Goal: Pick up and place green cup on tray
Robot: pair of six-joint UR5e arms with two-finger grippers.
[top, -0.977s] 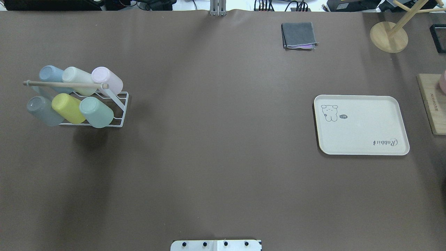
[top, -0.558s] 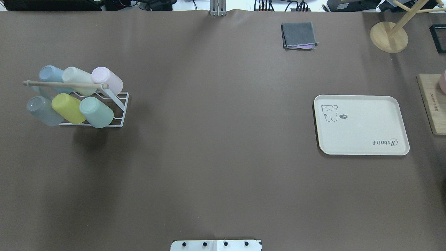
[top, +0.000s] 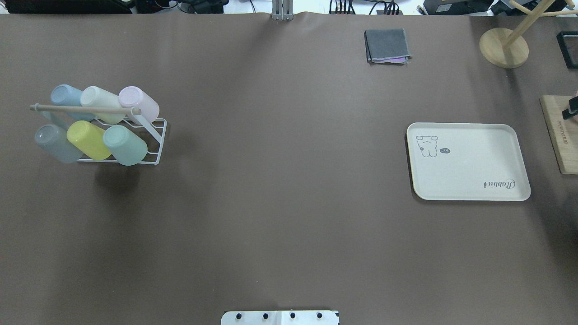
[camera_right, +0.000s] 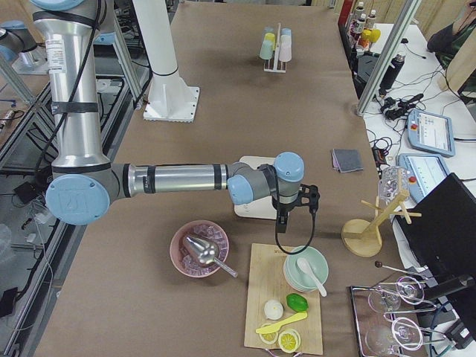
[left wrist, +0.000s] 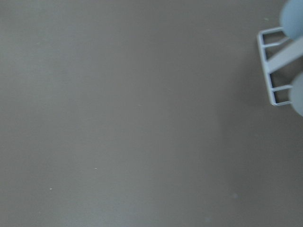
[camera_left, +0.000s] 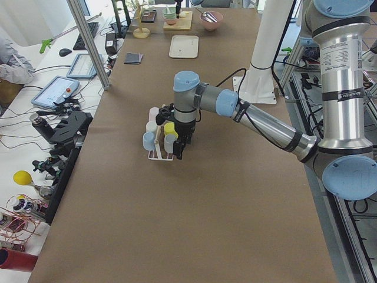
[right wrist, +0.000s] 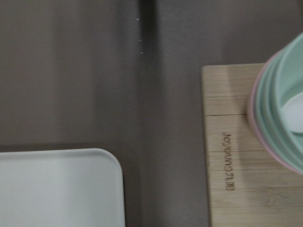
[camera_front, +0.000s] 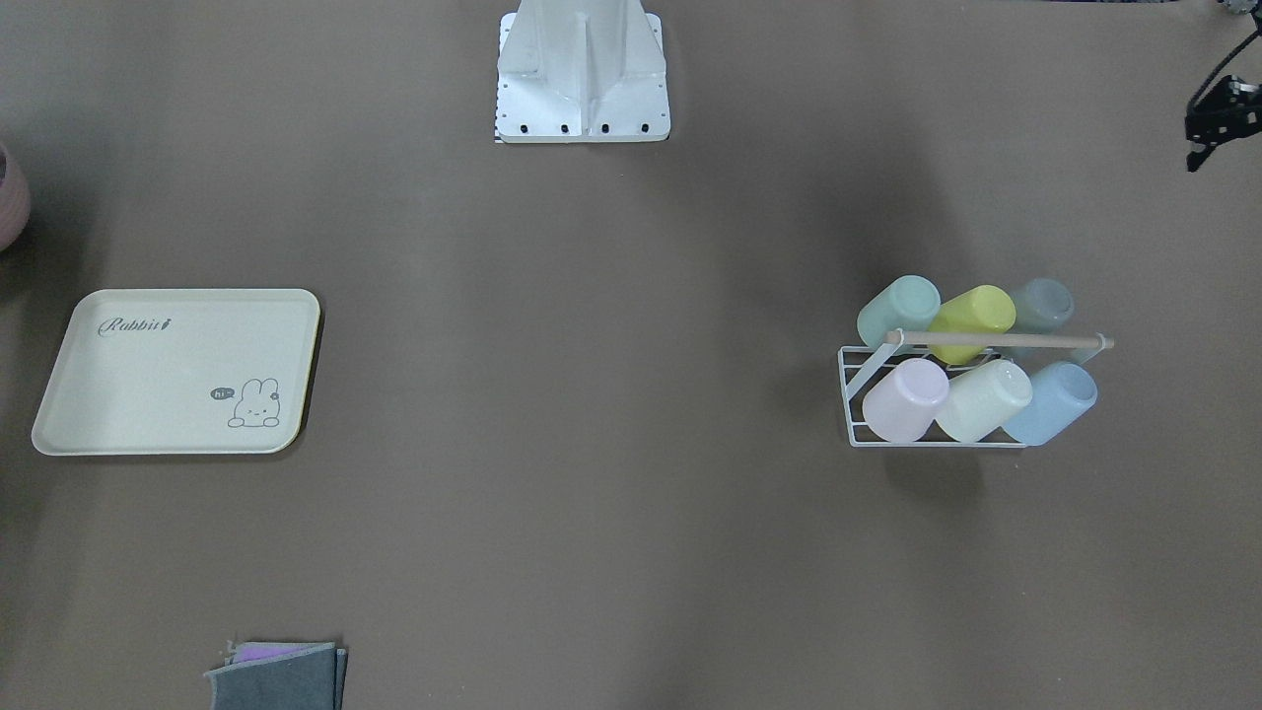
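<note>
When you looked at the table, the task was at its first step: the approach to the cup, with nothing grasped yet. The green cup (top: 125, 144) lay tilted on the white wire rack (top: 159, 141), in the row nearer to the robot, at the end toward the middle of the table, with the yellow cup (top: 88, 140) touching it on its other side. The tray (top: 469, 178) lay bare and well apart from the rack, on the opposite half of the table. The left gripper (camera_front: 1205, 138) hung near the rack but off to one side of it; its wrist camera caught only a corner of the wire frame at the picture edge. I could not tell if its jaws were released or clenched, because only a small dark part was visible. The right gripper (camera_right: 291, 208) hovered between the tray and the wooden board (top: 560, 135), and its jaws could not be read either. In my judgement, the next move called for you to bring the left gripper over the green cup, line the fingers across its smooth body, and avoid the wooden bar (top: 83, 109) and the yellow neighbour during the lift.
</note>
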